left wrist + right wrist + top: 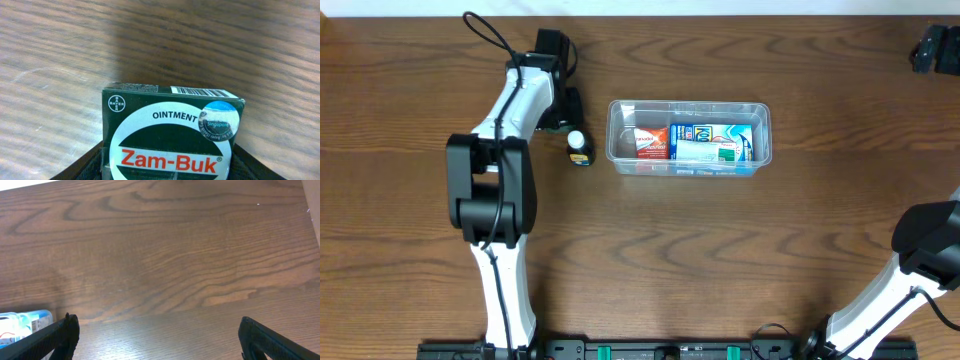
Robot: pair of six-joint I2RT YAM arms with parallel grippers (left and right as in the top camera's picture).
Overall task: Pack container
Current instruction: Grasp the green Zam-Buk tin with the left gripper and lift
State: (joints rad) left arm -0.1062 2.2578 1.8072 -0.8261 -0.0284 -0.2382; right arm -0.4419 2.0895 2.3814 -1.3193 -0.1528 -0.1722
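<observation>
The container point(688, 160) is a clear plastic tub at the table's middle back, holding a red-and-white box point(651, 143) and a blue-and-white box point(713, 142). My left gripper point(563, 112) stands left of it, shut on a dark green Zam-Buk ointment box point(170, 120); its fingers point(169, 147) press both sides of the box just over the wood. A small dark bottle with a white cap point(579, 147) stands between this gripper and the container. My right gripper point(157, 330) is open and empty at the far right back point(933, 48). The container's end point(22, 322) shows at its view's lower left.
The brown wooden table point(720, 260) spreads all around. The left arm point(500, 180) reaches from the front edge to the back left. The right arm's base point(920, 250) is at the front edge, right of the middle. A pale wall edge point(312, 210) shows at the right wrist view's right.
</observation>
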